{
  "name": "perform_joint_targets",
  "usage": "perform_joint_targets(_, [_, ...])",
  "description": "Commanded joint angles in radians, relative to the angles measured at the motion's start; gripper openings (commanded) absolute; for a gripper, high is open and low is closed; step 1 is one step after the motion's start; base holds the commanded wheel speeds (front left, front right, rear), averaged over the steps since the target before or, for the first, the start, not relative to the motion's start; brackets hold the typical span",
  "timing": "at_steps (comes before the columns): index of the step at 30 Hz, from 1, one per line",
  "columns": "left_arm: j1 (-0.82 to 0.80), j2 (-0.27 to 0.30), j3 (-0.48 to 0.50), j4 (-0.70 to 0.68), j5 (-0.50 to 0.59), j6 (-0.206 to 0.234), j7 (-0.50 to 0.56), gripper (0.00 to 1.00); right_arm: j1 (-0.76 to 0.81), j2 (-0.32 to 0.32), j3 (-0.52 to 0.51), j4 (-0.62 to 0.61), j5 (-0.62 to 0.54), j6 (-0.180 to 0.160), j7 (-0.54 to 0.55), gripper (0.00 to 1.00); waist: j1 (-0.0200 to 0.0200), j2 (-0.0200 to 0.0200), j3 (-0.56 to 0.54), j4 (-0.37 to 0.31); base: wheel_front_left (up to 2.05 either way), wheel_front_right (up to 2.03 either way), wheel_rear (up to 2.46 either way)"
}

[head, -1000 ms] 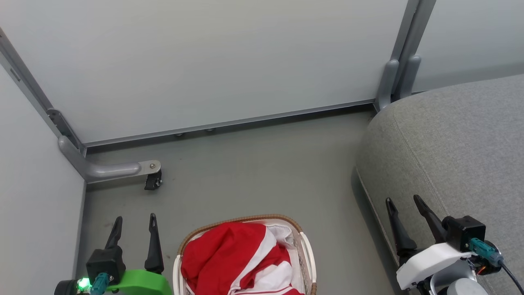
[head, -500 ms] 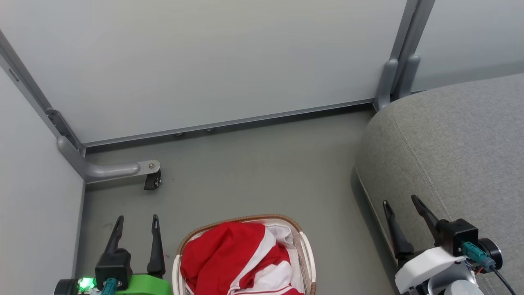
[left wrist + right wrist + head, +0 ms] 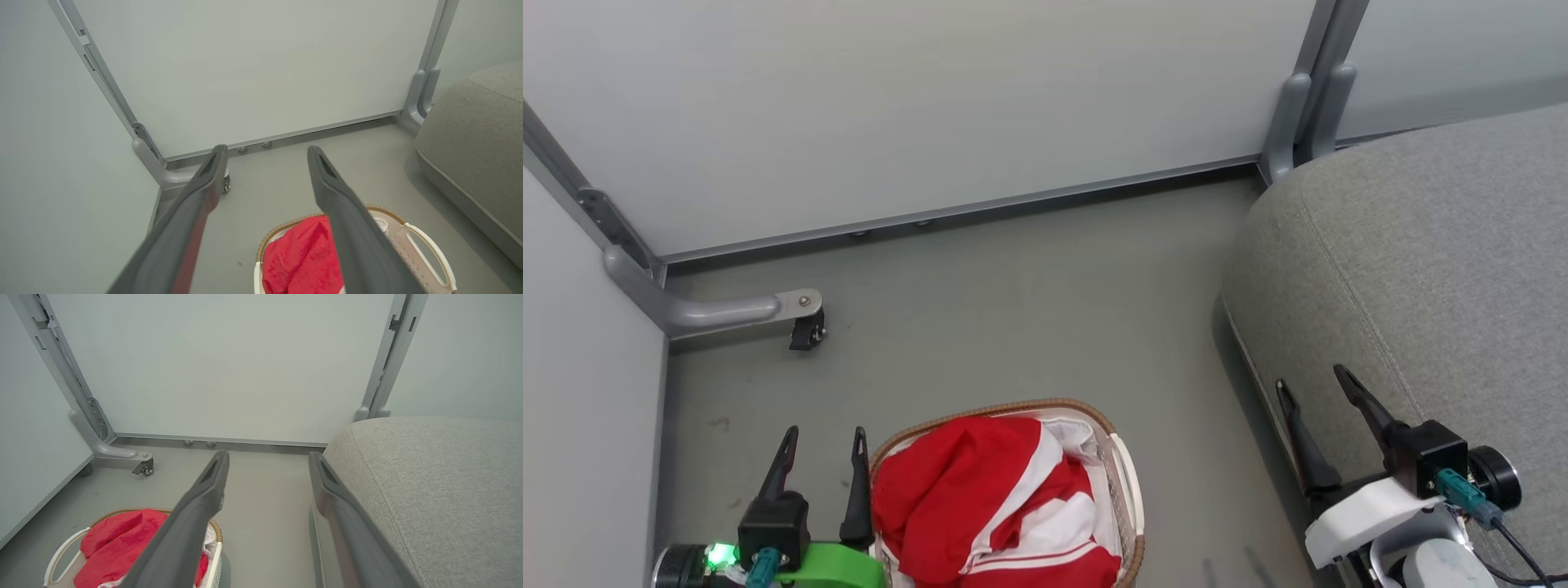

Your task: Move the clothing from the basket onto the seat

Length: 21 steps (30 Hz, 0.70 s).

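The clothing (image 3: 980,490), red fabric with white panels and striped trim, is heaped in the basket (image 3: 1005,406), which stands on the floor at the head view's bottom middle. My left gripper (image 3: 824,431) is open and empty, just left of the basket's rim. The left wrist view has its fingers (image 3: 266,148) spread above the floor, with the clothing (image 3: 302,261) and basket (image 3: 425,245) below to the right. The grey seat (image 3: 1421,245) is on the right. My right gripper (image 3: 1311,377) stands open over its left edge, and the right wrist view (image 3: 268,454) has the seat (image 3: 429,477) to its right.
Pale partition walls with grey metal frames close off the back and left. A frame foot with a black caster (image 3: 805,331) juts onto the grey floor at the left. Bare floor (image 3: 1094,327) lies between the basket and the seat.
The head camera has tilted, shifting the whole picture up and left. My left gripper has moved right, closer to the basket's rim. Both grippers stay open.
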Motion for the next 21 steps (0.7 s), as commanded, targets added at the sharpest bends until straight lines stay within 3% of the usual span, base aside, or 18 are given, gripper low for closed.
perform_joint_targets(1, [-0.030,-0.006,0.004,0.008,-0.009,-0.011,0.000,1.00,-0.015,-0.008,0.000,-0.007,0.004,0.000,-0.004,1.00,0.0000,-0.0001,0.048,-0.018,0.00,0.00,0.00])
perform_joint_targets(12, [-0.163,-0.018,-0.004,0.083,-0.054,-0.069,0.000,1.00,-0.107,-0.004,0.010,-0.051,0.022,0.000,-0.004,1.00,0.0000,-0.0001,0.217,-0.058,0.00,0.00,0.00])
perform_joint_targets(21, [-0.279,-0.019,-0.031,0.200,-0.117,-0.079,0.000,1.00,-0.181,-0.002,0.042,-0.072,0.040,0.000,-0.004,1.00,0.0000,-0.0001,0.338,-0.090,0.00,0.00,0.00])
